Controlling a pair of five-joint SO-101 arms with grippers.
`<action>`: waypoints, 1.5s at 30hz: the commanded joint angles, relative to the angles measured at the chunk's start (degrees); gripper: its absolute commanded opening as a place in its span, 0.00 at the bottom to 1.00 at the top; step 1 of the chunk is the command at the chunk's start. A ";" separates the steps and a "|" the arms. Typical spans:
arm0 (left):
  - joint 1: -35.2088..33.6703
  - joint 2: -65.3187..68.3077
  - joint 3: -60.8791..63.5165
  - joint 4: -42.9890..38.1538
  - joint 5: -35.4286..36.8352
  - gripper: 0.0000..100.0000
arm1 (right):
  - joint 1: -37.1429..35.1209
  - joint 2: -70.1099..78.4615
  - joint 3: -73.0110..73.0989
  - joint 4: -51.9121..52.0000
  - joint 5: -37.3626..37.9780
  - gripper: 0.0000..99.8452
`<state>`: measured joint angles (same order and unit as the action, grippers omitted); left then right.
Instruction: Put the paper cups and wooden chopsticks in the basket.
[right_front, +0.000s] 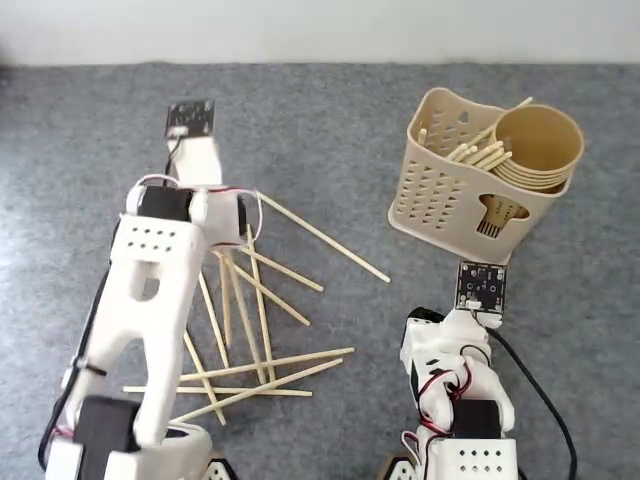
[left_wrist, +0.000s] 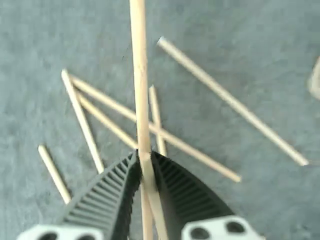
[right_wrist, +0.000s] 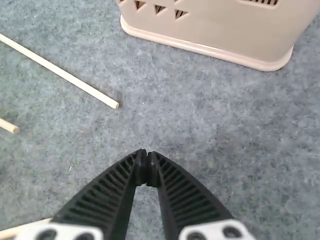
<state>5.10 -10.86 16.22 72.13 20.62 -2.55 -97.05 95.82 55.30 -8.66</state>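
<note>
Gripping one chopstick (left_wrist: 138, 75), left pincer (left_wrist: 144, 160) is clamping it over the scattered pile (right_front: 261, 300); right pincer (right_wrist: 146, 167) is resting closed, empty. Next: probably carrying it right, into the basket (right_front: 435, 195).

The left arm (right_front: 165, 320) and the right arm (right_front: 462, 372) are made of white plastic with black motor blocks. Thin red, white and black wires (right_front: 437, 385) loop by the joints. Each wrist has a small black camera board (right_front: 190, 118) with tiny dots. A thick black cable (right_front: 545, 400) runs by the right arm. The jaws are black with ridges, on white bases with round holes.
</note>
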 joint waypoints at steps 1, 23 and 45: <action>2.11 -3.96 -7.52 0.18 -0.79 0.01 | 0.31 -1.27 0.62 0.22 0.00 0.01; 19.25 11.08 -51.30 -2.81 -0.53 0.01 | 0.31 -1.27 0.62 0.22 0.00 0.01; 24.53 29.10 -54.46 -44.92 5.01 0.01 | 0.31 -1.27 0.62 0.22 0.00 0.01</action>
<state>29.27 17.80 -35.38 31.69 25.27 -2.55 -97.05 95.82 55.30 -8.66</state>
